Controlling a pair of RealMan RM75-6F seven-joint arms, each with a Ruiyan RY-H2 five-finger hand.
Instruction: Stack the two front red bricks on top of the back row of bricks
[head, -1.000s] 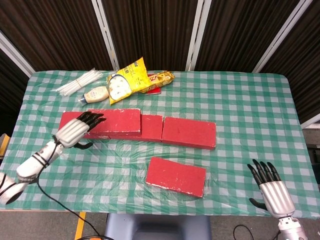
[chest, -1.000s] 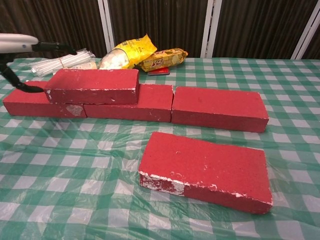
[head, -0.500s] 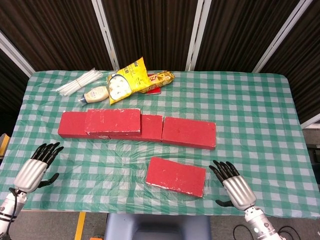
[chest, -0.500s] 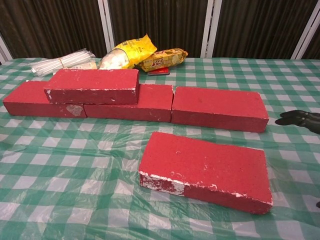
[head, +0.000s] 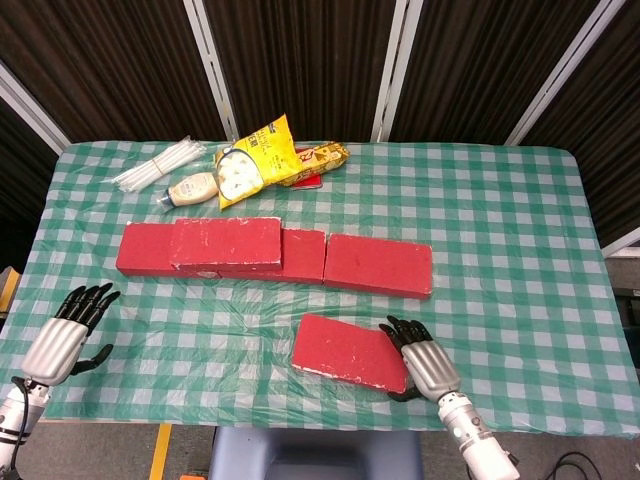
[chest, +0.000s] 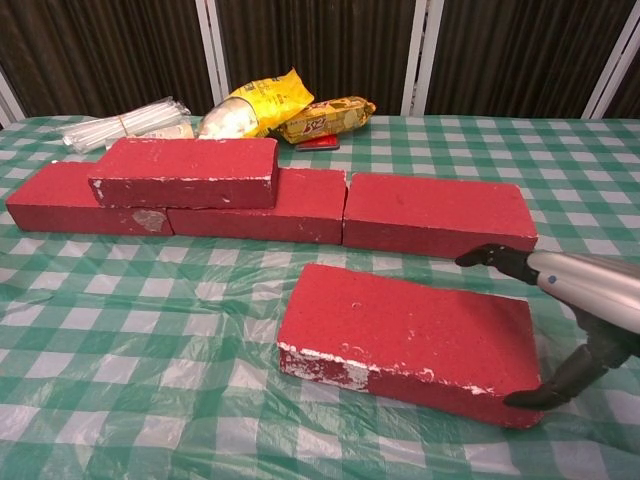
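One red brick (head: 225, 242) (chest: 185, 172) lies stacked on the left part of the back row of bricks (head: 378, 265) (chest: 435, 215). The other front brick (head: 345, 350) (chest: 400, 335) lies flat near the table's front edge. My right hand (head: 428, 365) (chest: 585, 285) is at that brick's right end. Its fingers (chest: 480, 257) reach over the far corner, and its thumb (chest: 545, 390) touches the near corner. The brick still rests on the cloth. My left hand (head: 68, 335) hovers with spread fingers at the front left, holding nothing; the chest view does not show it.
Behind the back row lie a yellow snack bag (head: 255, 160) (chest: 255, 100), a biscuit pack (head: 318, 158), a small sauce bottle (head: 190, 189) and a bundle of straws (head: 155, 165) (chest: 120, 125). The checked tablecloth (head: 500, 230) is covered in clear plastic.
My left hand left the stacked brick and drew back to the front left. My right hand came in from the front right corner to the front brick's right end.
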